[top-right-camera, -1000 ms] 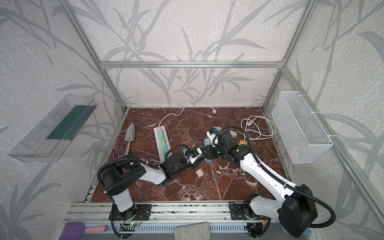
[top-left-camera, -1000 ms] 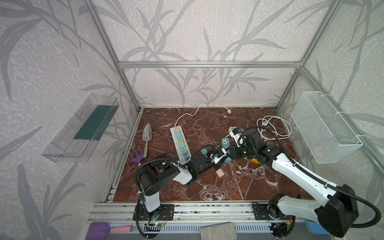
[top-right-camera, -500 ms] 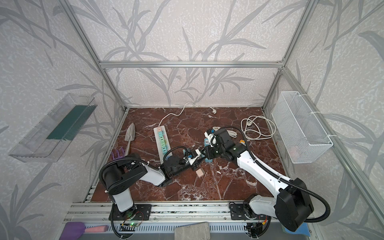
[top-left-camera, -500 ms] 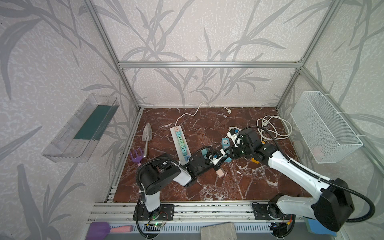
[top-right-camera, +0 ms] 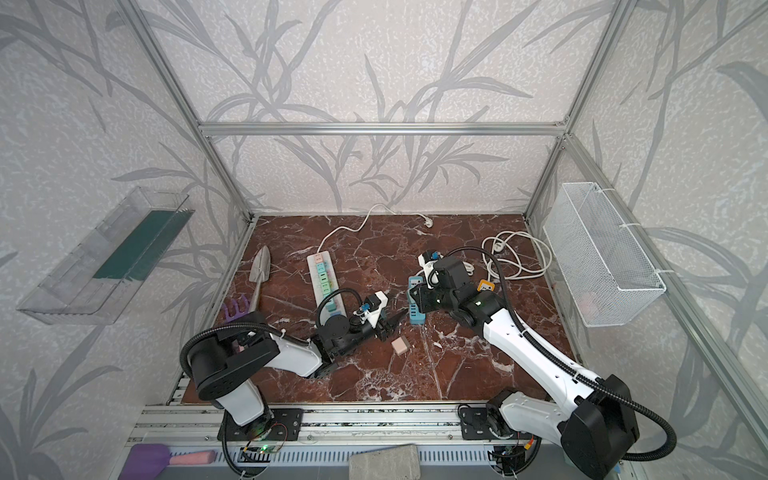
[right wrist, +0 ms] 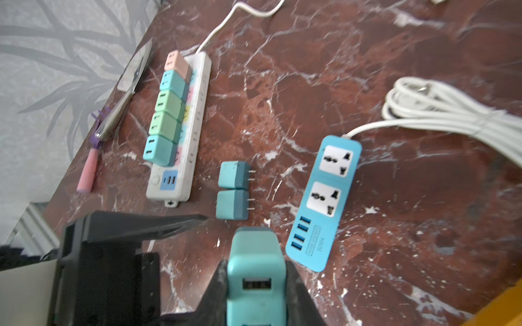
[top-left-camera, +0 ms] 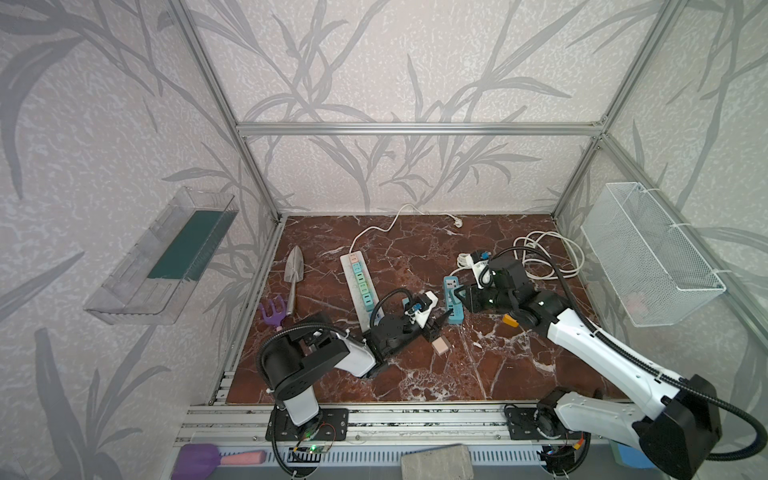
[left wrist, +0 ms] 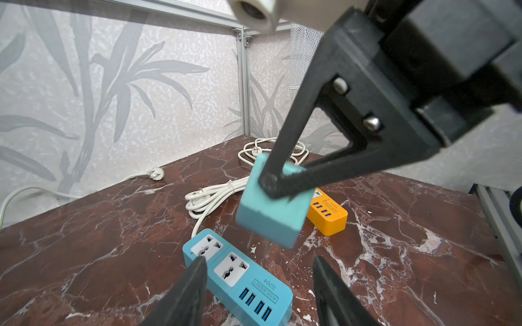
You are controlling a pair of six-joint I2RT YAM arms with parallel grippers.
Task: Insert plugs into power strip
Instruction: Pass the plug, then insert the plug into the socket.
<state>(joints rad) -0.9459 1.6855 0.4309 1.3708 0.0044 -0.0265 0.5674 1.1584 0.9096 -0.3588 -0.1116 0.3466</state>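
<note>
Marble floor (top-left-camera: 498, 365) open toward front rail (top-left-camera: 415, 415); right claw (right wrist: 255, 293) clamped on teal plug (right wrist: 255, 254), left claw (left wrist: 258, 278) apart.

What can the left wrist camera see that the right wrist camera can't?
Only the left wrist camera sees the wire basket on the wall. Only the right wrist camera sees the white power strip with five plugs in it, two loose teal plugs lying side by side, and the garden tools. Both see the blue power strip, the bundled white cord, and the teal plug squeezed in the right pincer.
</note>
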